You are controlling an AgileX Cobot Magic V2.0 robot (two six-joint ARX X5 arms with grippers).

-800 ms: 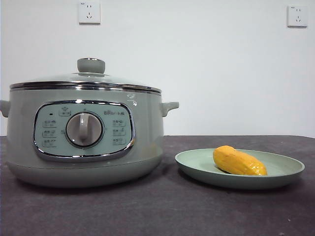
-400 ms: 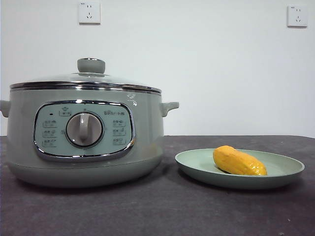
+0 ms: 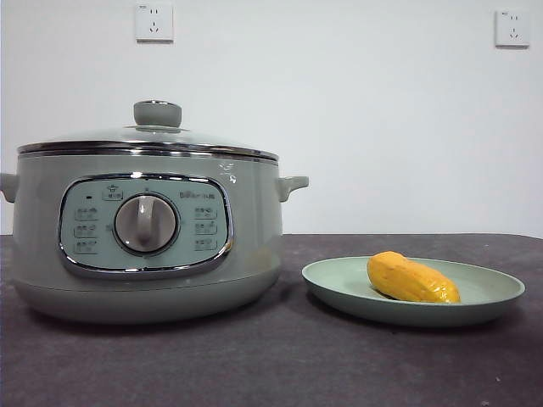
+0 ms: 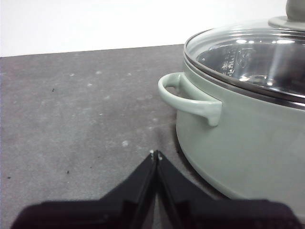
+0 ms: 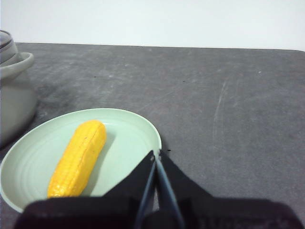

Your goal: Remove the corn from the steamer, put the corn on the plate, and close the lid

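Both grippers are drawn back low and hold nothing, which fits a job that looks finished. The corn (image 3: 412, 278) lies on its side in the plate (image 3: 339, 292), at about the plate's middle in the front view, its length running from near to far as the right wrist camera shows it; it rests flat in the dish, so it has little room to roll. The plate sits on the dark table (image 3: 280, 365) just to the right of the steamer (image 3: 144, 233), near but not touching. The lid (image 3: 148, 140) sits level on the steamer's chrome rim with its knob (image 3: 157, 113) upright, so the pot looks properly closed; through the glass, as far as it shows, no cob is visible inside. The left gripper (image 4: 156, 155) rests with its jaws pressed together, tips meeting, just beside the steamer's side handle (image 4: 188, 98) and clear of it. The right gripper (image 5: 156, 153) is likewise closed and empty, its tips short of the plate's near rim, apart from the corn.
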